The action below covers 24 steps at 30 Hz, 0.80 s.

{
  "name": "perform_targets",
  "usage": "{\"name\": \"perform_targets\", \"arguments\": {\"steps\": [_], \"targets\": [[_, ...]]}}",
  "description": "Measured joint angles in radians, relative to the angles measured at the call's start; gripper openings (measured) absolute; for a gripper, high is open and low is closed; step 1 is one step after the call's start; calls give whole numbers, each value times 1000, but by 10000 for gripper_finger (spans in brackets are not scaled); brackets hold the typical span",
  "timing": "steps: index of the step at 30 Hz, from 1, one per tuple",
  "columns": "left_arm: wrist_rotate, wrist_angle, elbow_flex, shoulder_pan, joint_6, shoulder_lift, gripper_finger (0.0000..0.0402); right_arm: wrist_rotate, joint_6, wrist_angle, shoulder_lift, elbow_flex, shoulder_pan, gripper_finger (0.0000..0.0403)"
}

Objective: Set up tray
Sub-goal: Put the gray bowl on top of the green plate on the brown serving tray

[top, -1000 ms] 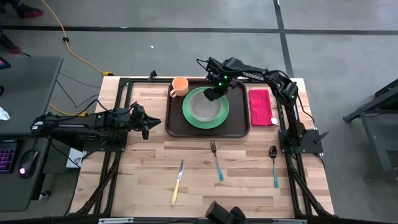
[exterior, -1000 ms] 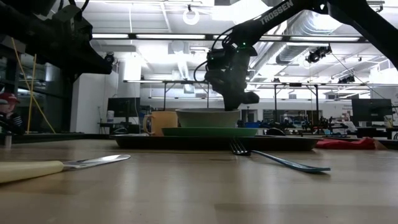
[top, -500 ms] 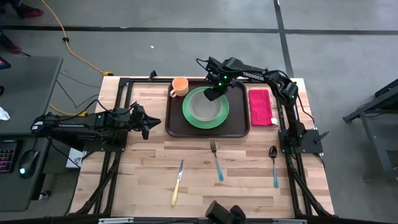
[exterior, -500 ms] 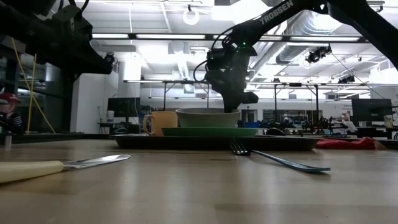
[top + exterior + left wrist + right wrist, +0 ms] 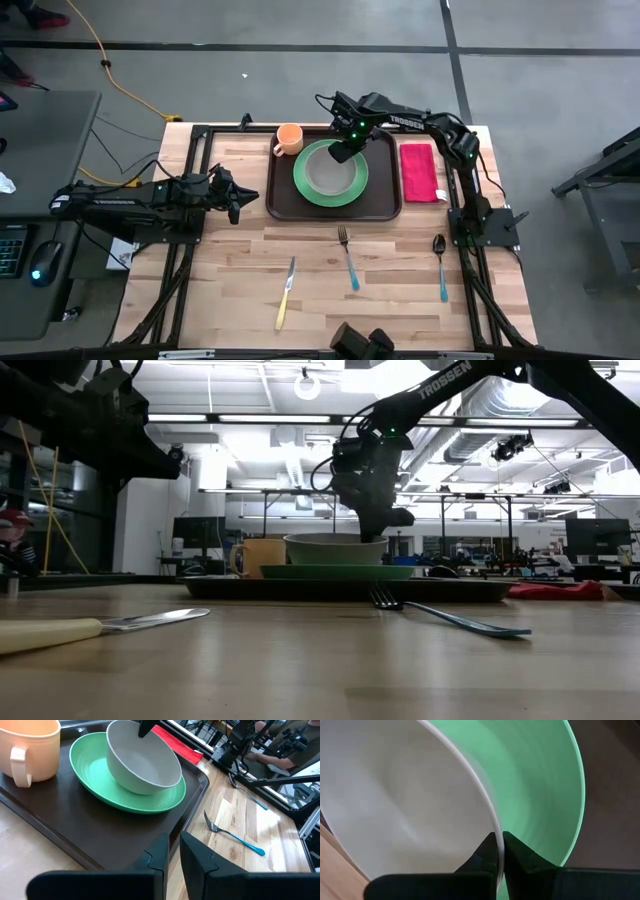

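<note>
Tray [image 5: 334,204] at far centre of surface [image 5: 330,270], long axis across it; carries green plate [image 5: 358,182], grey bowl [image 5: 142,767], orange mug [image 5: 288,139].

Right gripper [image 5: 342,151] over far edge of plate, jaws clenched on far rim of bowl (rim pinched between fingers in right wrist view).

Left gripper [image 5: 237,199] just off tray's left end, jaws part-way apart, grasping nothing.

Right arm nearer bowl; likely release next.

Fork [image 5: 348,259], spoon [image 5: 441,267], knife [image 5: 285,294], red napkin [image 5: 418,171] not yet on tray.
</note>
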State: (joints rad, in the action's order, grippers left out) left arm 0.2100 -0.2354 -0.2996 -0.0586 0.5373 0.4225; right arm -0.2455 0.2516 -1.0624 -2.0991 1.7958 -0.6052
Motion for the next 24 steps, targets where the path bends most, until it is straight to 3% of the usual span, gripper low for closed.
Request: {"name": "perform_targets", "arguments": {"steps": [15, 24], "targets": [[0, 0, 0, 0, 0, 0, 76, 1, -10, 9, 0, 0, 0, 3], [0, 0, 0, 0, -9, 0, 76, 32, -1, 10, 0, 0, -2, 70]]}}
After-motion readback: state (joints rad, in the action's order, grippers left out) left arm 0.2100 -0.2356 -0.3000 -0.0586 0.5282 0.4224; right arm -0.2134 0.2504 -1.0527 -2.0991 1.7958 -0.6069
